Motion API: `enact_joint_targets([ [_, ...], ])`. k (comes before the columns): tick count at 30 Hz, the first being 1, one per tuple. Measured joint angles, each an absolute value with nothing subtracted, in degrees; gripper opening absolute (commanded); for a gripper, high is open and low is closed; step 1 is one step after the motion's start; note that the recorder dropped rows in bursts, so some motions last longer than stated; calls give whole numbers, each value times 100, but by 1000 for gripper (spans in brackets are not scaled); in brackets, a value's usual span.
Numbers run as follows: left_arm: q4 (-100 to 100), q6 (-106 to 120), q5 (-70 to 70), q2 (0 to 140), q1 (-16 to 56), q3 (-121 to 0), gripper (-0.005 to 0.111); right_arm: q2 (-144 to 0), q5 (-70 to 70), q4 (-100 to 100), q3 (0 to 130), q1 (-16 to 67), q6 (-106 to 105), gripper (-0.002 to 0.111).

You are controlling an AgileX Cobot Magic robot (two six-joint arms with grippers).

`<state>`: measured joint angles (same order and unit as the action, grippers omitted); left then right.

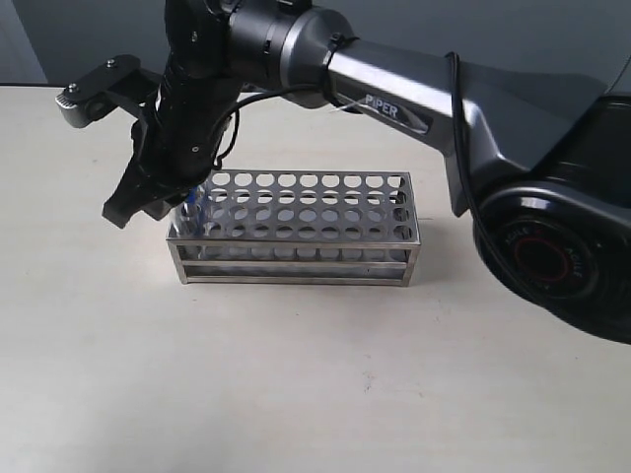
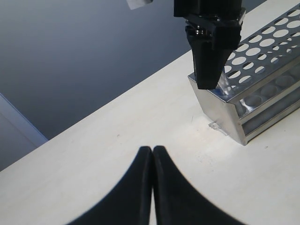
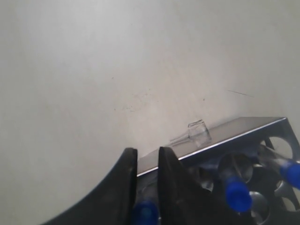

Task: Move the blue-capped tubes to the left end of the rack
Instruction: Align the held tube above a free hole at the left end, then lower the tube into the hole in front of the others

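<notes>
The silvery rack (image 1: 306,222) stands in the middle of the table. My right gripper (image 1: 185,205) reaches across to the rack's left end and stands over its corner holes. In the right wrist view its fingers (image 3: 126,187) are narrowly apart around the blue cap of a blue-capped tube (image 3: 145,213) that stands in the rack (image 3: 220,136). Two more blue caps (image 3: 236,194) (image 3: 291,172) show in nearby holes. My left gripper (image 2: 152,149) is shut and empty, well above the bare table, short of the rack's end (image 2: 220,112).
A small clear piece (image 2: 214,125) lies on the table against the rack's left end. The right arm (image 1: 414,99) spans the back of the scene above the rack. Bare tabletop (image 1: 296,394) lies in front of the rack.
</notes>
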<state>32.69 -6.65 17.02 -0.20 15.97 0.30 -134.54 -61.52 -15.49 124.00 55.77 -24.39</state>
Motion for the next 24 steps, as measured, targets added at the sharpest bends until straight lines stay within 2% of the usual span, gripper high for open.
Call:
enact_joint_targets([
  [24, 3269, -665, 1702, -20, 1597, 30, 1, -13338, -6416, -1408, 12400, 5586, -2102, -1],
])
